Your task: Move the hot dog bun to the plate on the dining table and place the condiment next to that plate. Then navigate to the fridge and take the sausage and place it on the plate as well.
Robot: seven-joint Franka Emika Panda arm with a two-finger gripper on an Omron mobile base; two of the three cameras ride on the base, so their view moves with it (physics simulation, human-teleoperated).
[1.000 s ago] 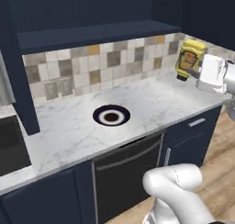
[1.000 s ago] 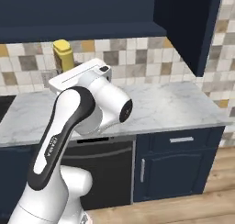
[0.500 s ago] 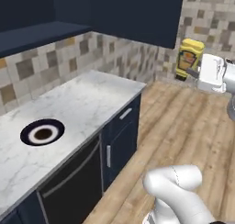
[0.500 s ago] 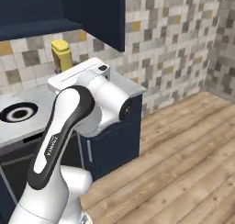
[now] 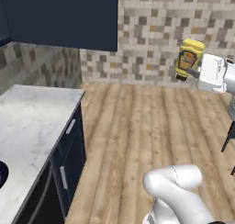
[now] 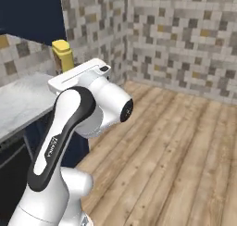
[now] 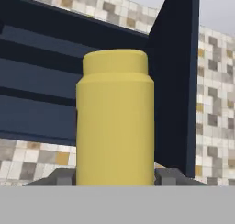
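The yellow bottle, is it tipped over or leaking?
No. The condiment stands upright in the gripper, held high above the wood floor. Nothing looks spilled or damaged.

The white arm is raised from its base, its dark-banded link bent upward and its hand held level, high above the wooden floor [image 5: 137, 126]. The gripper [image 5: 192, 71] is closed on the condiment [image 5: 187, 58], which is held upright between the fingers [image 7: 170, 176]. In the hand view, the bottle is seen pinched at its lower sides.
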